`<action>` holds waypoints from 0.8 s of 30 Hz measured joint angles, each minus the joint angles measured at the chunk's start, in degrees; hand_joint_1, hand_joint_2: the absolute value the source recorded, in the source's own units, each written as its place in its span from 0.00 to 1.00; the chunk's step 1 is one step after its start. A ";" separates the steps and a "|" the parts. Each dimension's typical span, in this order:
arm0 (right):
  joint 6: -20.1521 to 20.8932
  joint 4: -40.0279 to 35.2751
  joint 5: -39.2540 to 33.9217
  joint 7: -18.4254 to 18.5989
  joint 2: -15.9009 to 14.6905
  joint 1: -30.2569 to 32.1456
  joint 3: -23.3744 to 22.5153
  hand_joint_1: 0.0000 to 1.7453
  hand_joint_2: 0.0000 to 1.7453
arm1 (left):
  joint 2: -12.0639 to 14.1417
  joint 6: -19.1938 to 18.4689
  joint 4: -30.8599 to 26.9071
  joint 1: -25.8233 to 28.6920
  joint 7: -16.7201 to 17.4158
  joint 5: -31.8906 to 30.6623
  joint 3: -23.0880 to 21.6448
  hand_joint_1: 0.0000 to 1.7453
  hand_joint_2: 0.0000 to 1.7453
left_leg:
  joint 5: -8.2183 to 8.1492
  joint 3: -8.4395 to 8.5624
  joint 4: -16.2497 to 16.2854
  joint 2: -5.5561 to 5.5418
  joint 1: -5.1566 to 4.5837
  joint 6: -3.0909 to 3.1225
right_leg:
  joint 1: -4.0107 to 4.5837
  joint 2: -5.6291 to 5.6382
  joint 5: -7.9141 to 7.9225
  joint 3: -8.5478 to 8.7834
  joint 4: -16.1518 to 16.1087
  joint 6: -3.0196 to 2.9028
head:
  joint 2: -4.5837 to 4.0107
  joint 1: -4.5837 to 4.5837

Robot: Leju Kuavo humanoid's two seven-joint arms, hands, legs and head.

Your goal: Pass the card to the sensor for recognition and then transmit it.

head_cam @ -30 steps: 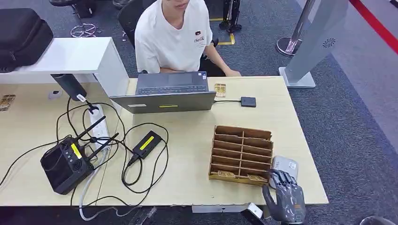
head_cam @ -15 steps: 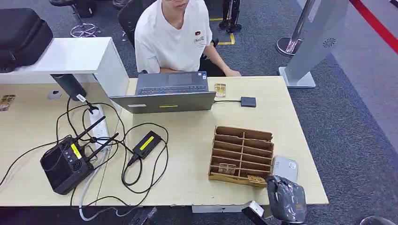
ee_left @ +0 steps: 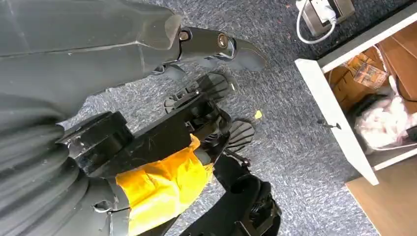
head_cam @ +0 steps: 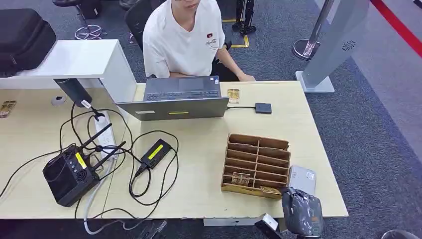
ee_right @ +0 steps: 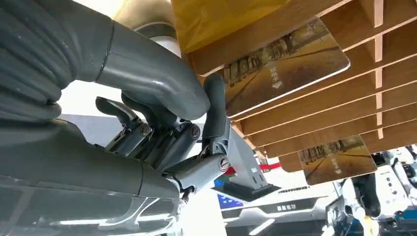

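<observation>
A: Where is the card (ee_right: 285, 64) now?

B: In the near corner slot of the wooden rack (head_cam: 257, 162), standing half out. The right hand (head_cam: 302, 211) sits at that corner, thumb and a finger (ee_right: 215, 105) closing on the card's edge. Whether it truly pinches it, I cannot tell.

A: And the left hand (ee_left: 206, 42)?

B: Hanging over the carpet, holding nothing, fingers open.

A: What could go wrong?

B: The hold looks thin, right at the edge. A pull at an angle could jam the card against the slot wall, drag the light rack along the table (head_cam: 209, 144), or let the card slip. The second card (head_cam: 241, 178) nearby could be knocked too.

A: And the sensor (head_cam: 263, 108)?

B: Well apart, by the laptop (head_cam: 174, 97).
</observation>
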 joint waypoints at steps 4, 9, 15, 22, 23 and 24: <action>-0.02 -0.65 -0.13 -3.48 0.39 -0.06 -0.50 1.00 1.00 | -0.02 0.13 -0.11 -0.01 0.00 -0.07 -0.07 0.00 1.00 | 0.00 0.00 0.00 0.00 0.00 0.00 | 0.00 0.00 0.00 -0.01 0.00 0.00 | 0.00 0.00; -0.02 -6.15 -1.97 -9.16 3.70 0.23 -3.89 1.00 1.00 | -0.04 0.33 -0.28 -0.02 0.09 -0.15 -0.48 0.00 1.00 | 0.01 0.01 0.00 0.00 0.01 -0.01 | 0.01 -0.01 0.00 -0.02 0.01 0.00 | 0.00 0.00; 0.00 -10.31 -2.34 -9.57 5.38 0.76 -5.14 1.00 1.00 | -0.07 0.33 -0.50 0.00 0.31 -0.11 -0.96 0.00 1.00 | 0.01 0.00 0.00 0.00 0.00 -0.01 | 0.00 0.00 0.00 -0.01 0.01 0.00 | 0.00 0.02; 0.00 -11.23 -2.62 -9.57 5.70 1.01 -5.51 0.00 1.00 | -0.04 0.02 -0.52 0.00 0.48 0.20 -1.01 0.00 1.00 | 0.01 0.00 0.01 -0.01 -0.01 -0.01 | -0.01 -0.01 0.01 -0.01 0.00 0.00 | 0.00 0.00; 0.00 -11.21 -2.58 -9.57 5.70 1.05 -5.51 0.00 1.00 | -0.04 -0.02 -0.52 0.00 0.50 0.24 -1.01 0.00 1.00 | 0.01 0.00 0.01 -0.01 -0.01 -0.01 | 0.00 -0.01 0.01 -0.01 0.00 0.00 | 0.00 0.02; 0.00 -11.21 -2.51 -9.57 5.70 1.08 -5.51 0.00 1.00 | -0.04 -0.02 -0.52 0.00 0.57 0.28 -1.03 0.00 1.00 | 0.01 0.00 0.01 -0.01 -0.01 -0.01 | 0.00 -0.01 0.00 -0.02 0.00 0.00 | 0.00 0.00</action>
